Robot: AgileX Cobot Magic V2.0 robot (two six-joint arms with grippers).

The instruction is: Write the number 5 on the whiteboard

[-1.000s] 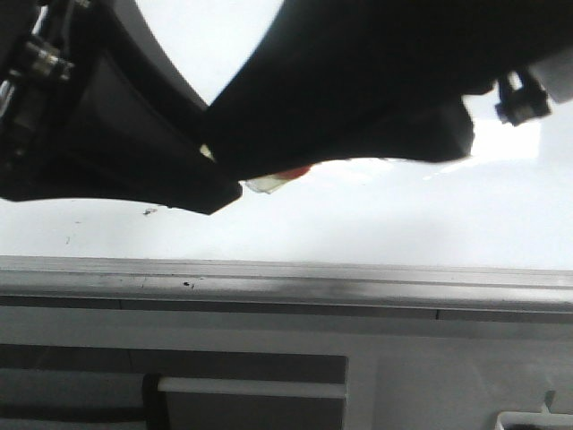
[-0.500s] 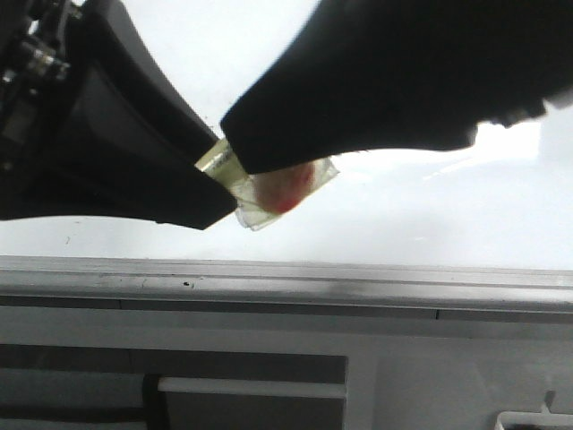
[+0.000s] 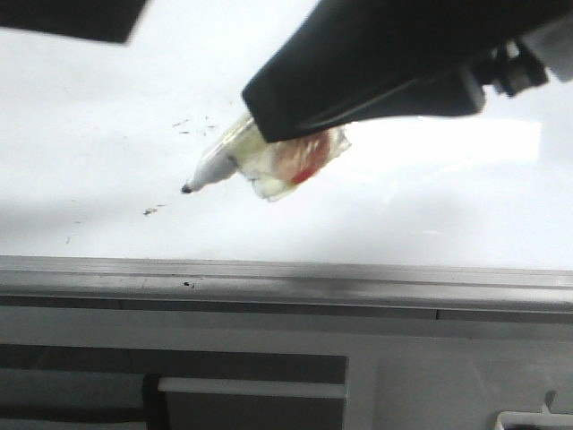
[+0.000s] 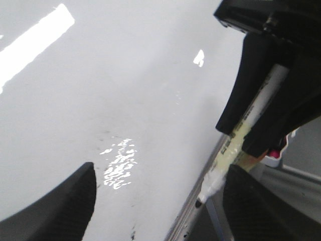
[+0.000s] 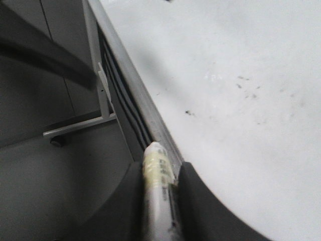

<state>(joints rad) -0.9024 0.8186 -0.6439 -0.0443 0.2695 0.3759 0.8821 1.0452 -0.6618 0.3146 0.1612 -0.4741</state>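
Observation:
The whiteboard (image 3: 403, 215) is a glossy white board with glare and a few small dark specks. No number 5 shows on it. My right gripper (image 3: 269, 116) is shut on a white marker (image 3: 219, 161) wrapped in yellowish tape with a red patch. The marker's black tip (image 3: 186, 189) points left and down, close over the board. The right wrist view shows the marker (image 5: 156, 155) clamped between the fingers (image 5: 200, 196). My left gripper (image 4: 160, 170) is open and empty over the board, beside the marker (image 4: 251, 120). Only a dark piece of that arm (image 3: 81, 18) shows in front.
A grey metal rail (image 3: 286, 282) runs along the board's near edge, with grey frame panels and a white tube (image 3: 251, 387) below it. The right wrist view shows a metal stand foot with a caster (image 5: 56, 141) on the floor beside the board (image 5: 241, 100).
My left gripper has drawn away up and to the left from the marker. The marker's tip, hidden before, now shows. My right gripper has risen a little with the marker.

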